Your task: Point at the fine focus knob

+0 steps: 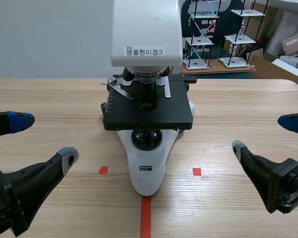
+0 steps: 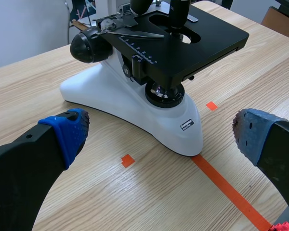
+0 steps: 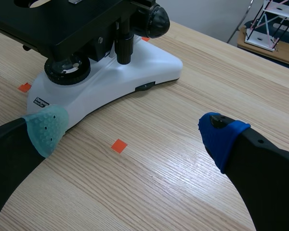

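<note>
A white microscope [image 1: 146, 171] with a black stage [image 1: 148, 106] stands at the table's middle, its base on the orange tape line. A black round focus knob [image 2: 89, 45] sticks out of its side in the left wrist view, well ahead of my left gripper [image 2: 159, 137]. The knob on the other side [image 3: 154, 20] shows in the right wrist view, far ahead of my right gripper [image 3: 132, 131]. In the scene view the left gripper [image 1: 43, 139] and right gripper [image 1: 264, 135] hang low on either side of the microscope. Both are open and hold nothing.
Wire-frame model towers [image 1: 203, 34] and cardboard boxes [image 1: 295, 44] stand behind the table at the back right. Small orange tape squares [image 1: 103, 170] [image 1: 196, 171] flank the microscope's base. Bare wooden tabletop [image 1: 49, 99] lies between each gripper and the microscope.
</note>
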Controlling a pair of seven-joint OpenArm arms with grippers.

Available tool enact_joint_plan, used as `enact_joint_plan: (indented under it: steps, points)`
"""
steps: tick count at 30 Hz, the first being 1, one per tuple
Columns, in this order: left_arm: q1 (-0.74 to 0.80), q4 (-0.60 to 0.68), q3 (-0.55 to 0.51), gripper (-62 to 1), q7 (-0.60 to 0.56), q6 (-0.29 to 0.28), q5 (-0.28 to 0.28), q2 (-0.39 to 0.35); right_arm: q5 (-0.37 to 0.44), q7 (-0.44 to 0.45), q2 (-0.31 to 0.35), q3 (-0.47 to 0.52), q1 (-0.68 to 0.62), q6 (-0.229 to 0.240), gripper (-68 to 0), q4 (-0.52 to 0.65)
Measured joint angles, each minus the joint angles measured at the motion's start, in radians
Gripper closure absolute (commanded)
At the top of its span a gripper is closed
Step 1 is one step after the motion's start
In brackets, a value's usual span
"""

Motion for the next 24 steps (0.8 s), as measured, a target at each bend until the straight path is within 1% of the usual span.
enact_joint_plan:
  steps: [12, 13, 14, 16, 17, 19, 21, 23, 24]
  points:
    - [0.0, 0.0, 0.0, -62.3, 0.0, 0.0, 0.0, 0.0, 0.0, 0.0, 0.0, 0.0, 0.0, 0.0, -59.0, 0.0]
    - [0.0, 0.0, 0.0, -62.3, 0.0, 0.0, 0.0, 0.0, 0.0, 0.0, 0.0, 0.0, 0.0, 0.0, -58.6, 0.0]
    - [0.0, 0.0, 0.0, -62.3, 0.0, 0.0, 0.0, 0.0, 0.0, 0.0, 0.0, 0.0, 0.0, -0.002, -56.5, 0.0]
    - [0.0, 0.0, 0.0, -62.3, 0.0, 0.0, 0.0, 0.0, 0.0, 0.0, 0.0, 0.0, 0.0, -0.011, -48.8, 0.0]
    - [0.0, 0.0, 0.0, -62.3, 0.0, 0.0, 0.0, 0.0, 0.0, 0.0, 0.0, 0.0, 0.0, -0.024, -43.2, 0.0]
    - [0.0, 0.0, 0.0, -62.3, 0.0, 0.0, 0.0, 0.0, 0.0, 0.0, 0.0, 0.0, 0.0, -0.07, -29.3, 0.0]
    - [0.0, 0.0, 0.0, -62.3, 0.0, 0.0, 0.0, 0.0, 0.0, 0.004, 0.0, 0.0, 0.0, -0.097, -14.8, -0.002]
    - [0.0, 0.0, 0.0, -62.3, 0.0, 0.0, 0.0, 0.0, 0.0, 0.042, 0.0, 0.0, 0.0, -0.089, -4.1, -0.018]
    - [0.0, 0.0, 0.0, -62.3, 0.0, 0.0, 0.0, 0.0, 0.0, 0.065, 0.0, 0.0, 0.0, -0.089, -1.7, -0.032]
